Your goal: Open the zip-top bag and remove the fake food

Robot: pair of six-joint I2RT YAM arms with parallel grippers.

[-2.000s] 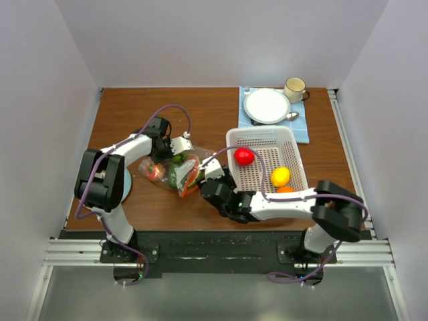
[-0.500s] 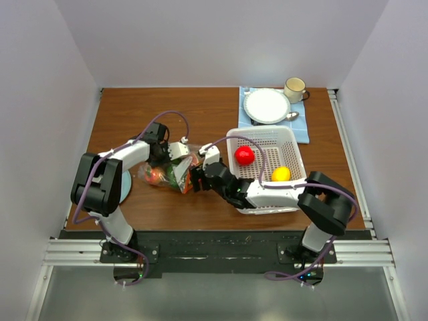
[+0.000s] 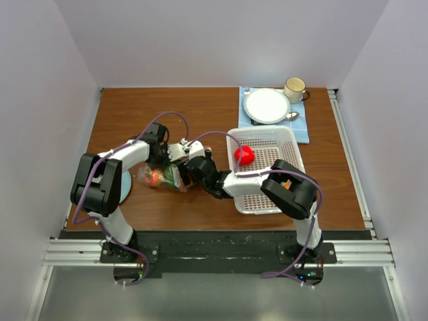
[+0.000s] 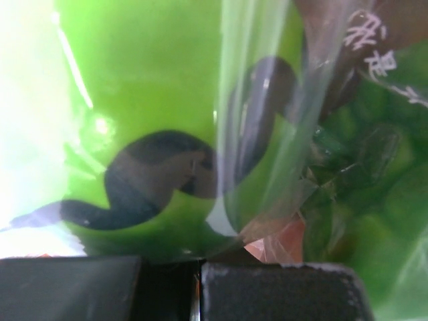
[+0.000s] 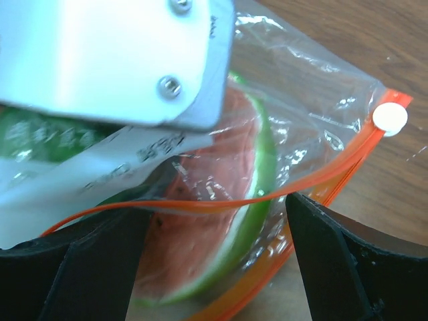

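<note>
Your left claw [image 3: 178,151] is pinched shut on the clear film of the zip-top bag [image 3: 159,177]. The bag lies on the table [image 3: 134,107] just left of the white basket [image 3: 264,132], close to the basket's left wall but not touching it.

Your right claw [image 5: 214,227] reaches out from the basket's near-left corner to the bag's mouth. Its fingers [image 5: 334,261] are spread wide, one on each side of the opening, and grip nothing. The orange zip strip [image 5: 348,160] stretches across the gap between them.

Most of the fake food is inside the bag. A watermelon slice [image 5: 200,247] sits right behind the strip, and a glossy green piece [image 4: 154,80] presses against the plastic above the left claw's closed fingers. From above, red and green pieces show through the film.

One red round piece [image 3: 244,155] lies in the basket, near its left wall. Beyond the basket's far side, a plate [image 3: 267,105] and a mug [image 3: 294,88] sit on a blue cloth [image 3: 304,132].
</note>
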